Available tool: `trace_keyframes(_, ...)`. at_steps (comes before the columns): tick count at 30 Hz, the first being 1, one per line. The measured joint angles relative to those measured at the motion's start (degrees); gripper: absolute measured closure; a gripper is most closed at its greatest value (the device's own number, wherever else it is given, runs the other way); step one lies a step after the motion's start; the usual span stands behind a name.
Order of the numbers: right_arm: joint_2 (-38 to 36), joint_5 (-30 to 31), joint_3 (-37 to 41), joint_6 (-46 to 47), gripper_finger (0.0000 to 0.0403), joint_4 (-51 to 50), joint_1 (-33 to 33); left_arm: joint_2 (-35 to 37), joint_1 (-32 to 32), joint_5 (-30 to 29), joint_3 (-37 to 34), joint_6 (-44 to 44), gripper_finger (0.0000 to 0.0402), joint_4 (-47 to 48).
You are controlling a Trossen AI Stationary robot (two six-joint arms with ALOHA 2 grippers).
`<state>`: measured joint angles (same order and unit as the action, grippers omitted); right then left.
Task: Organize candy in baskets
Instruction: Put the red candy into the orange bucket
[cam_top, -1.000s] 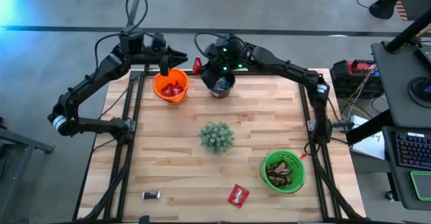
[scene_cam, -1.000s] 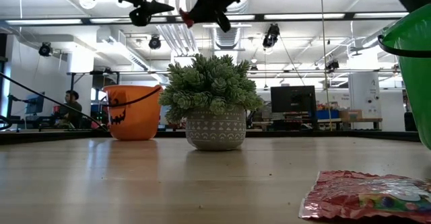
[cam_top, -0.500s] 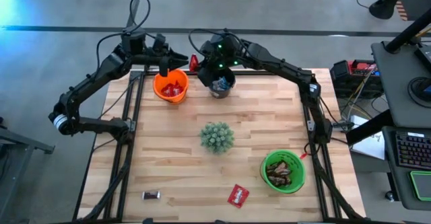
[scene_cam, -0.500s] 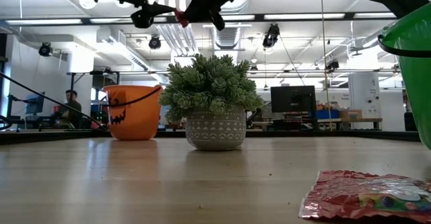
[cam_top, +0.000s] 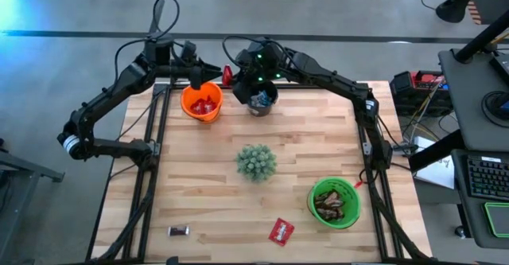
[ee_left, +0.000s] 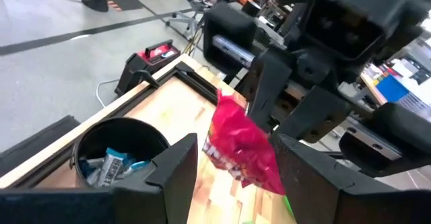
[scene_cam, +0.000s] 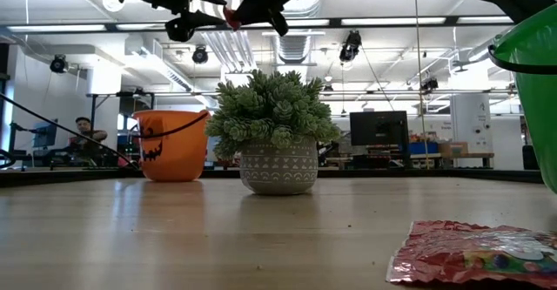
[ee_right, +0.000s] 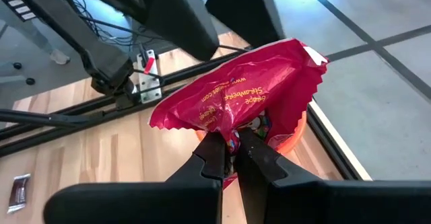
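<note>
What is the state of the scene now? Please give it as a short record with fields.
left gripper: open, beside the red candy packet, above the orange basket
right gripper: shut on the red candy packet, between the orange basket and black basket
green basket: holds brown candies
loose on table: red packet, dark candy
plant: table centre

Spiky green plant (cam_top: 256,162) in patterned pot mid-table, seated person (scene_cam: 84,138) in background, monitor (scene_cam: 378,127) beyond
</note>
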<state>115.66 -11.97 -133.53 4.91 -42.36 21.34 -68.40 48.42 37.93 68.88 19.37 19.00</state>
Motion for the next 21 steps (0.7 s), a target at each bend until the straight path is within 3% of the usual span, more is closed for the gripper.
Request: trace_keyframes(21, 0.0, -0.1, 0.1, -1.2, 0.0390, 0.2, -0.1, -3.9, -1.2, 4.4, 0.0, 1.1, 0.0221, -4.1)
